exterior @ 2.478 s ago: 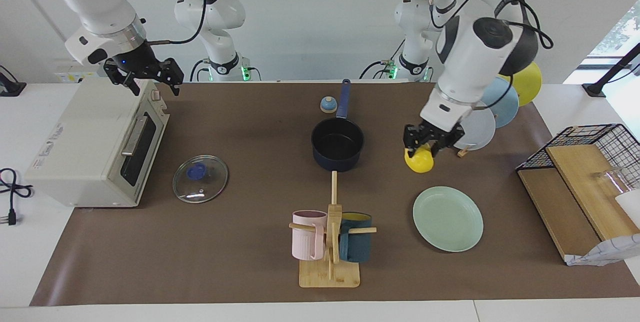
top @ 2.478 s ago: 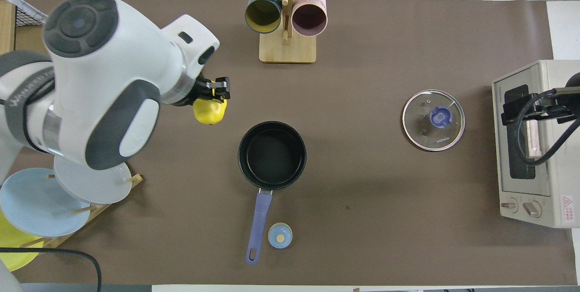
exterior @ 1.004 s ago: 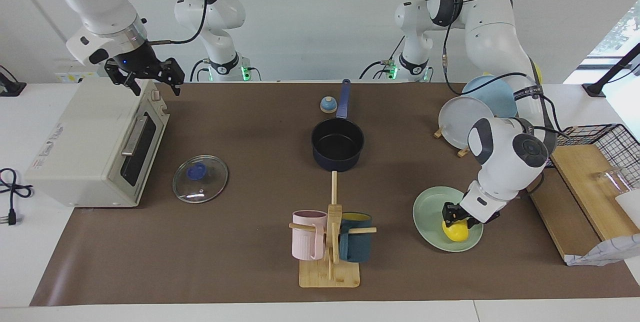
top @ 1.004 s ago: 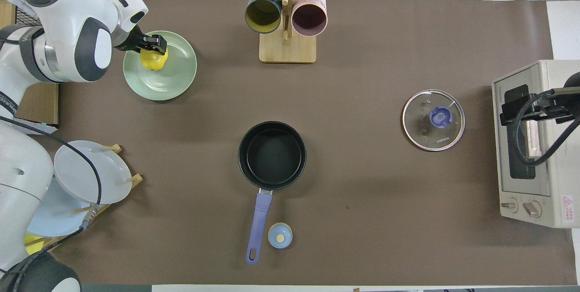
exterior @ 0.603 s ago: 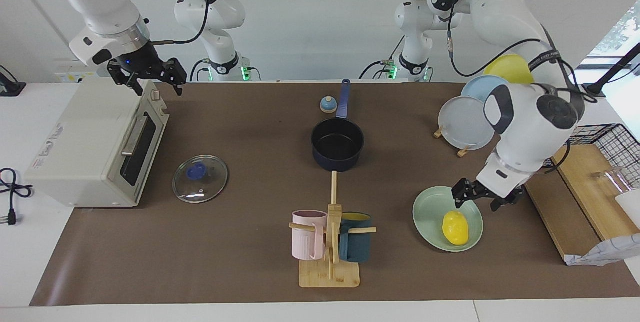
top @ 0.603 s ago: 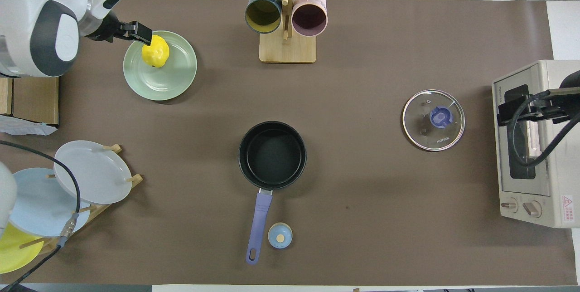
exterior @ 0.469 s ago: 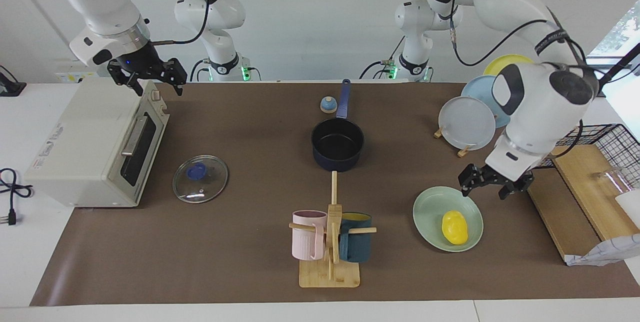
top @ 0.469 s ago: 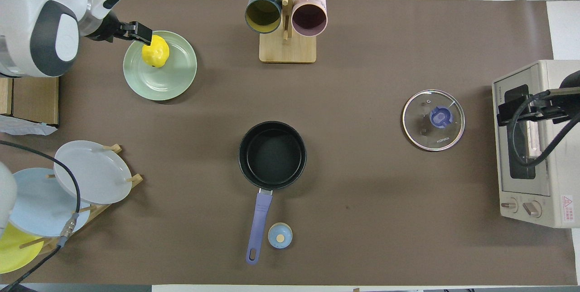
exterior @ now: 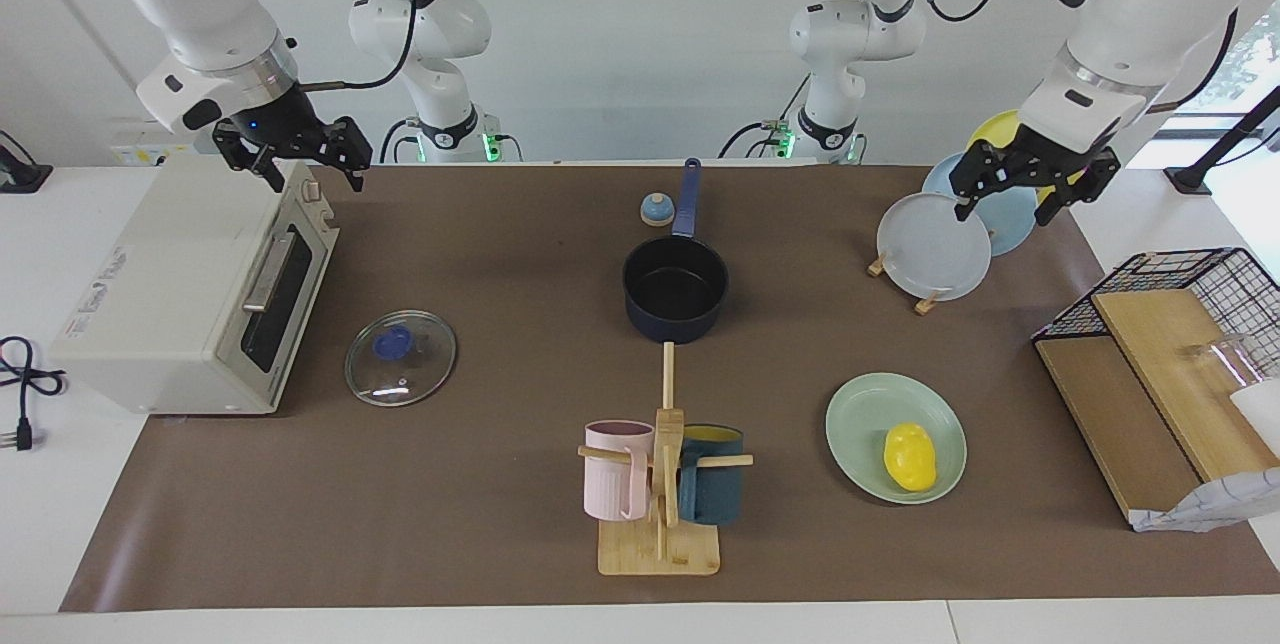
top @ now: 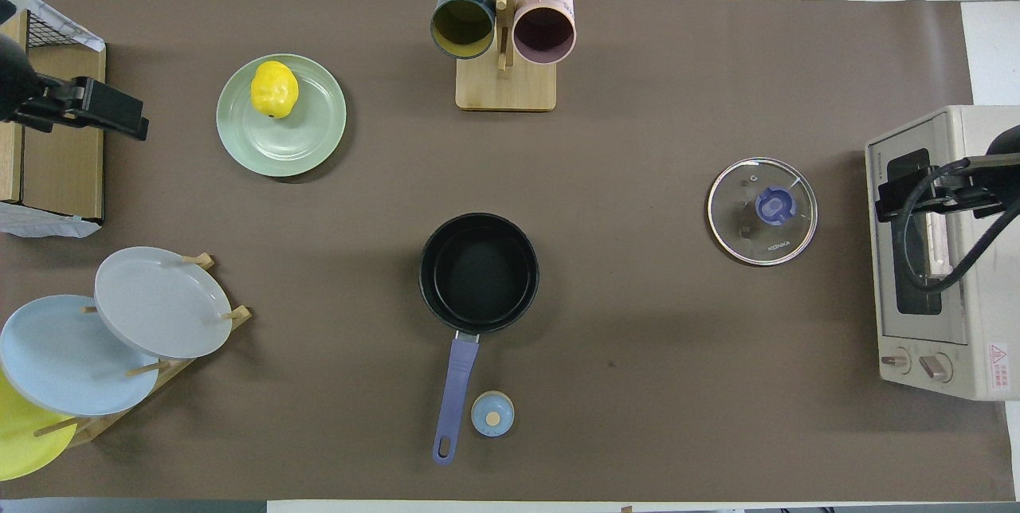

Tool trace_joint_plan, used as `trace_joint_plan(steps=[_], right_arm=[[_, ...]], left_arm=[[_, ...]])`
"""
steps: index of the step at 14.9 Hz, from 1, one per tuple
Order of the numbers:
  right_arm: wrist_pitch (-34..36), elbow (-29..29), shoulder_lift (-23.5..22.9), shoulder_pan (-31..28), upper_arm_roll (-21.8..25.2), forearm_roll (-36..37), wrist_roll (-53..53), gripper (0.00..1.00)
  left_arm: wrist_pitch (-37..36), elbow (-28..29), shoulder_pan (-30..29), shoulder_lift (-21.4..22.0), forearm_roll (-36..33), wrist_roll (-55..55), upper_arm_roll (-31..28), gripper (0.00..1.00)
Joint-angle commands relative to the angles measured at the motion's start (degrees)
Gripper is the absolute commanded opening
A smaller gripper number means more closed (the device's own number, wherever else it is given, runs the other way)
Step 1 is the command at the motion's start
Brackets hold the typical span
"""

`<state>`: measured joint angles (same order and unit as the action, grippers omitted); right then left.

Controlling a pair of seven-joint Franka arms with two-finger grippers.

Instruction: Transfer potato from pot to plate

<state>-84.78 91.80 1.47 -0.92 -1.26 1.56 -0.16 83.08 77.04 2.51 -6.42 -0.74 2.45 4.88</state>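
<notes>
Yellow potato (exterior: 909, 456) lies on mint plate (exterior: 860, 419), long axis running toward/away from robots. One pot (exterior: 675, 299), empty. Left gripper (exterior: 1031, 186) wide open near plate rack (exterior: 925, 254); right gripper (exterior: 292, 156) open over toaster oven (exterior: 190, 284), waiting.

Desk (exterior: 500, 544) w/ brown mat. Pot (exterior: 675, 299) sits mid-mat, handle toward robots; small blue bell (exterior: 655, 210) just beside handle. Mug stand (exterior: 660, 514) farther from robots than pot. Plate (exterior: 870, 424) toward left-arm end, dish rack (exterior: 925, 302) nearer robots. Glass lid (exterior: 400, 357), toaster oven (exterior: 190, 294) toward right-arm end.
</notes>
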Motion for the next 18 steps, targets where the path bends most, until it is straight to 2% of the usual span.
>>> trace_joint_plan(steps=[1,3,4,8,11,14,18], right_arm=[[-0.04,1.01,0.72,-0.40,-0.24,-0.50,0.77,1.00],[-0.04,1.01,0.72,-0.48,-0.24,-0.50,0.77,1.00],[-0.04,1.01,0.72,-0.40,-0.24,-0.50,0.77,1.00],[-0.04,1.01,0.72,-0.40,-0.24,-0.50,0.77,1.00],[-0.04,1.01,0.72,-0.40,-0.24,-0.50,0.77,1.00],[-0.04,1.01,0.72,-0.40,-0.24,-0.50,0.77,1.00],[-0.04,1.01,0.72,-0.40,-0.24,-0.50,0.77,1.00]], left_arm=[[-0.64,10.03,-0.49,8.41,-0.93,-0.08,0.39,1.00],[-0.03,14.79,-0.49,12.12,-0.93,-0.17,0.39,1.00],[0.15,15.42,-0.23,12.39,-0.93,-0.26,0.39,1.00],[0.69,12.71,0.30,11.34,-0.23,-1.31,0.04,1.00],[-4.49,8.84,0.30,9.50,0.82,-1.31,0.04,1.00],[-2.67,9.62,0.30,9.67,1.79,-5.78,0.04,1.00],[-1.87,10.24,0.30,9.93,1.71,-5.62,0.04,1.00]])
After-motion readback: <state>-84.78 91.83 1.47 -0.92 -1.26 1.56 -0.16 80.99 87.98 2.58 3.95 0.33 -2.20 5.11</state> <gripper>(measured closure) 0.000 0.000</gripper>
